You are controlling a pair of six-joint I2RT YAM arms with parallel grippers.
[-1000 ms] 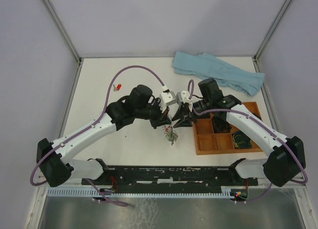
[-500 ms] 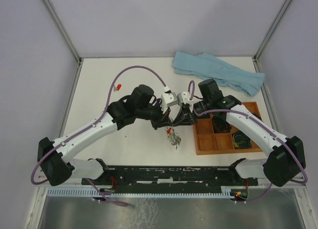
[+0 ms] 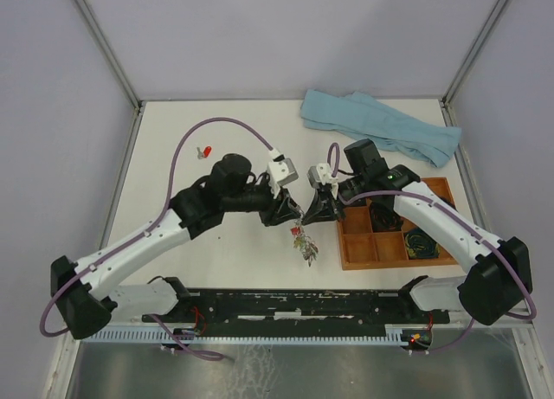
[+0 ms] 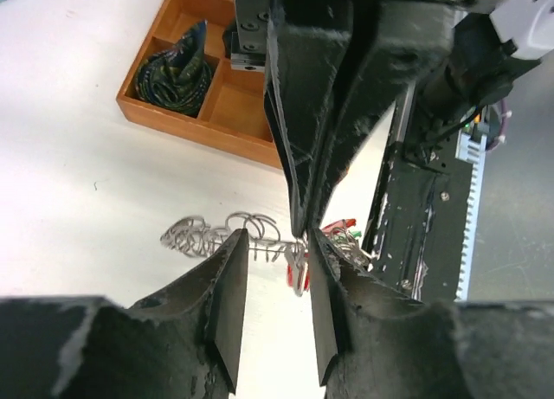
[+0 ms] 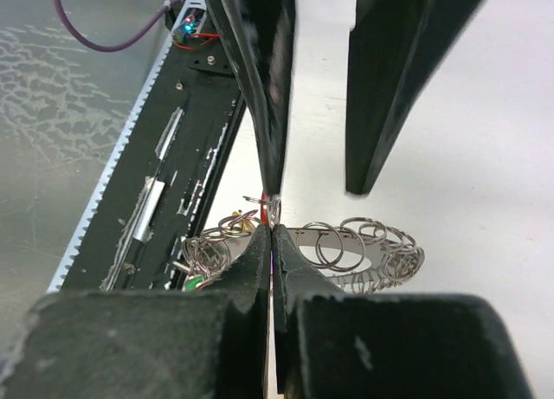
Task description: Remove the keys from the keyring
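The keyring, a silvery ring fringed with small loops, hangs between my two grippers well above the table. Red and green keys dangle from it. My right gripper is shut on one small loop at the top of the keyring, as the right wrist view shows. My left gripper is open, its fingers either side of the ring without gripping it in the left wrist view. One red key lies alone on the table at far left.
A wooden compartment tray stands right of the grippers, with a dark coiled bundle in one cell. A blue cloth lies at the back right. The black base rail runs along the near edge.
The left gripper has risen slightly and is opening. The keyring has shifted a little toward the near edge and hangs lower. The right arm has barely moved.
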